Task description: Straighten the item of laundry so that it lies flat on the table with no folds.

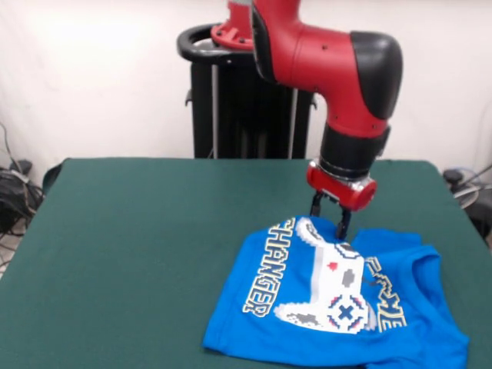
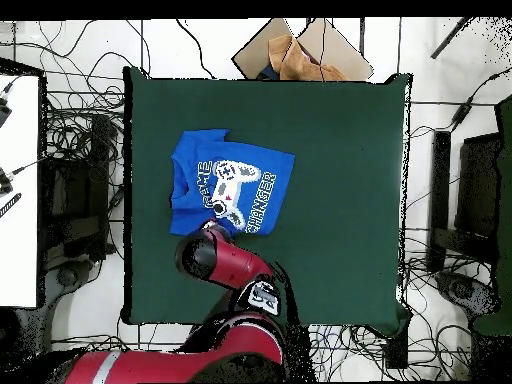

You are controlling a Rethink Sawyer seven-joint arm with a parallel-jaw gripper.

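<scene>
Lower right of front frame: claw tips down on T-shirt top edge, wide open I'd say.
Do: drag outward low along desk, slow.

One shirt lies on one table. One arm carries one gripper. One cardboard box sits beyond the table.

Beyond one edge of the bench we see a cardboard box with brown cloth in it, lying on the white floor. Black cables trail across the floor along the bench's sides, and a black stand rises behind it against a pale wall.
</scene>
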